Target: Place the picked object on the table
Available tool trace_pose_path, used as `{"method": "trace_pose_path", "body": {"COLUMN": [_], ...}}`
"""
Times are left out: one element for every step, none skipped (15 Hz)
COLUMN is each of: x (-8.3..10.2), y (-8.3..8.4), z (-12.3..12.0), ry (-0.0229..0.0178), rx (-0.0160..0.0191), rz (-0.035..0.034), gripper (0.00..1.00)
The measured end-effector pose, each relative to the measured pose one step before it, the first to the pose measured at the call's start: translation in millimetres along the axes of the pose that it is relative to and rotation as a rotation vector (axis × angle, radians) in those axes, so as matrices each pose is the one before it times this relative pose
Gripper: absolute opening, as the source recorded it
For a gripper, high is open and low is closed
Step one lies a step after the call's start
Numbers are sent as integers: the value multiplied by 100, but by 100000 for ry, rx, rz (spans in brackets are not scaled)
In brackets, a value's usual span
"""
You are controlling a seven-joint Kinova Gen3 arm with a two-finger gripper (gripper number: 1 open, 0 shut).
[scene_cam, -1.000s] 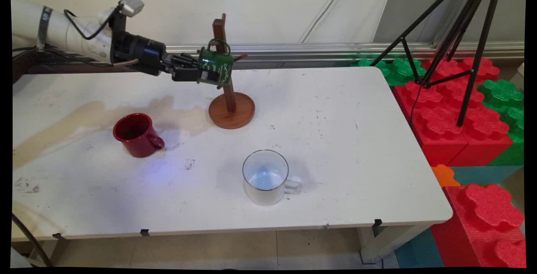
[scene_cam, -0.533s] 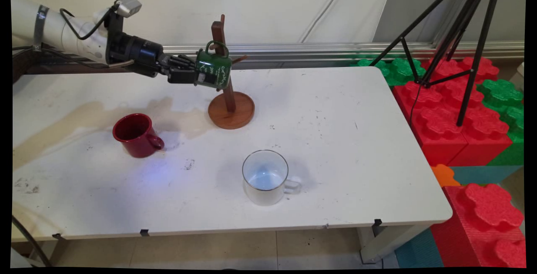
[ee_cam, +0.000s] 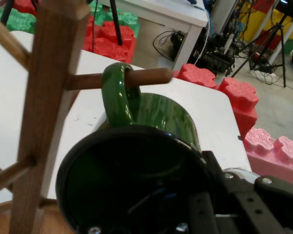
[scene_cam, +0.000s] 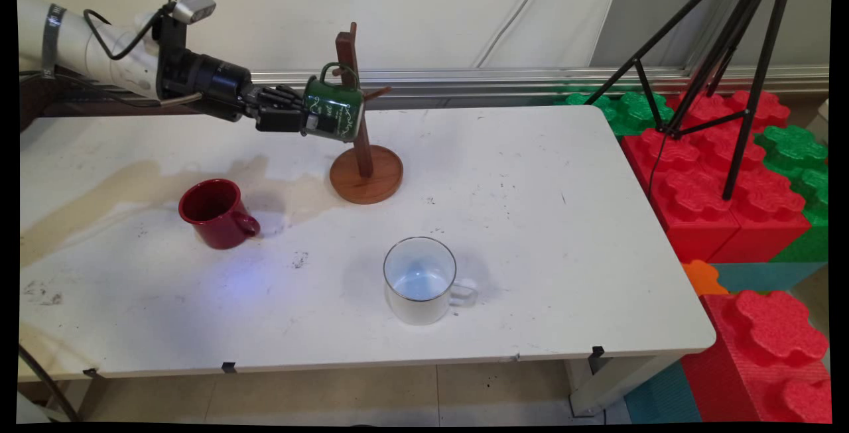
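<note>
Three mugs in view, plus one wooden mug tree. Largest first: white worktop (scene_cam: 530, 221), the arm's tan shadow along its far-left part. Off its right edge, red & green foam blocks (scene_cam: 716, 174) on the floor w/ a black tripod (scene_cam: 723, 55) standing over them.

Mug tree (scene_cam: 361, 148) stands on a round wooden base at the far centre of the worktop, upright post w/ pegs sticking out. Arm reaches in from the far left, roughly level, hand (scene_cam: 302, 115) at the tree's left side.

White enamel mug (scene_cam: 420, 280) sits upright near the front centre, handle to the right. Red mug (scene_cam: 215, 213) sits left of centre, upright, handle toward near-right; well apart from the white one.

Green mug (scene_cam: 333, 109) is up off the worktop, on its side, mouth toward the hand. Hand clamped on the green mug's rim, one finger inside the mouth. In the hand view the mug's handle (ee_cam: 118, 95) is looped over a peg (ee_cam: 136, 78) of the tree, peg tip poking through.
</note>
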Motion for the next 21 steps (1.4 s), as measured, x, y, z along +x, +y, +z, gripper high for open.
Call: {"method": "trace_pose_path", "body": {"x": [128, 113, 109, 89, 112, 70, 74, 40, 48, 34, 13, -3, 10, 7, 21, 26, 27, -506, 48, 76, 48], "y": [192, 149, 199, 158, 280, 182, 301, 199, 327, 194, 302, 217, 317, 247, 252, 174, 262, 714, 244, 155, 123], "z": [-88, -52, -94, -72, -132, -91, -156, -110, -191, -106, -210, -157, -232, -190, -210, -149, -263, -1111, -389, -340, -335], "ry": [297, 193, 262, 218, 198, 143, 78, 31, -130, -129, -373, -328, -520, -427, -475, -345, -625, 29, -681, -744, -690], "rx": [-514, -485, -457, -340, -582, -352, -581, -348, -596, -406, -501, -293, -442, -287, -307, -231, -222, 1279, -5, -5, 83], "rz": [285, 241, 248, 201, 313, 189, 296, 186, 364, 245, 459, 362, 586, 486, 527, 401, 676, -107, 838, 870, 818], "gripper": [0, 0, 0, 0, 0, 0, 0, 0, 0, 0, 0, 0, 0, 0, 0, 0, 0, 0, 0, 0, 0]}}
